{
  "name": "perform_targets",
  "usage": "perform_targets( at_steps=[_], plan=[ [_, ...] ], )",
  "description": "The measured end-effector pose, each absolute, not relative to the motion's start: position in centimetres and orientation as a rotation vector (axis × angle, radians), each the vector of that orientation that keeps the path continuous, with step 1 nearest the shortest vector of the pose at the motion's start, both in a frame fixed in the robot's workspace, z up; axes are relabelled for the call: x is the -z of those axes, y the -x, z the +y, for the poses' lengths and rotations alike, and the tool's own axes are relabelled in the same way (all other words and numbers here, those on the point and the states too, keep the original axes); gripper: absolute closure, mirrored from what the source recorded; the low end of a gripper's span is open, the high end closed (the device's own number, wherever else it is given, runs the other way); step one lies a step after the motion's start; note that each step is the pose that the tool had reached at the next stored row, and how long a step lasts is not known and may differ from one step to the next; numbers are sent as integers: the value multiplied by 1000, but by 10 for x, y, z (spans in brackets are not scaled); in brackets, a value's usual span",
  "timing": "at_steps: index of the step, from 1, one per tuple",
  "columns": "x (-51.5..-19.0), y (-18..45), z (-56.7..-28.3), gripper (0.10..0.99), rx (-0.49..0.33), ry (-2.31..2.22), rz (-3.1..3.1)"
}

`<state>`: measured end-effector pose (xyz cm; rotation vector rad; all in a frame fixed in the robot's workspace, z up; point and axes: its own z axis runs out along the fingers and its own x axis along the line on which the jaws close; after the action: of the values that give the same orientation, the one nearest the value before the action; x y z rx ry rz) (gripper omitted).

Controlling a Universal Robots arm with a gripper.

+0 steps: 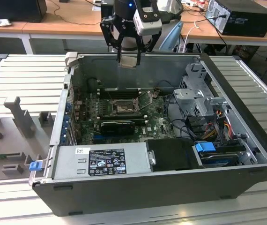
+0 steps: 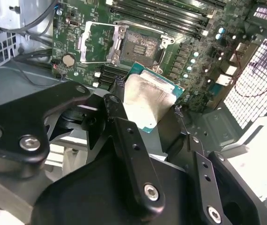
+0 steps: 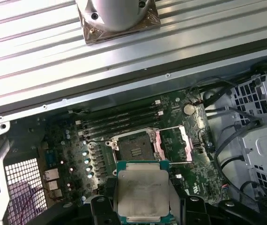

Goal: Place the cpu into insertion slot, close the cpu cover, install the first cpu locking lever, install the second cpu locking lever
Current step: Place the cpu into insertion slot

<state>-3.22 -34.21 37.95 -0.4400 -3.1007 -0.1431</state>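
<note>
Closest to the wrist cameras, the gripper point(image 3: 143, 208) has its black fingers point(image 2: 117, 110) closed on two opposite edges of the cpu point(image 3: 142, 194), whose pale metal face is turned towards both wrist views and whose green rim shows along the free edges. In the exterior view the gripper point(image 1: 129, 58) hangs with the chip point(image 1: 128, 63) above the rear wall of the open computer case point(image 1: 171, 58), well clear of the motherboard below.

Beyond the chip lies the insertion slot point(image 3: 136, 151), a dark square inside its silvery metal frame and bare of any part. Just beside it, the cpu cover point(image 3: 159, 146) is swung open, and green board shows through its cut-out middle. Farther on run the long memory slots point(image 3: 119, 119), with a coin cell battery point(image 3: 188, 109) off towards the drive cage, then the case wall and the ribbed grey tabletop point(image 3: 40, 51) past it.

By this layout the first step, placing the chip, is the one in hand, and none of the later steps has begun. Finishing it looks to call for bringing the chip square over the socket frame, matching its corner to the socket's mark, and lowering it flat without scraping the contacts. The open cover leaves the way down free.
</note>
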Motion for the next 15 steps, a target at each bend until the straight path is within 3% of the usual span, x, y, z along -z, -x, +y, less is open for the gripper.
perform_targets(
  at_steps=[15],
  plan=[
    [-377,32,-342,557,142,632,-3071]
  ],
)
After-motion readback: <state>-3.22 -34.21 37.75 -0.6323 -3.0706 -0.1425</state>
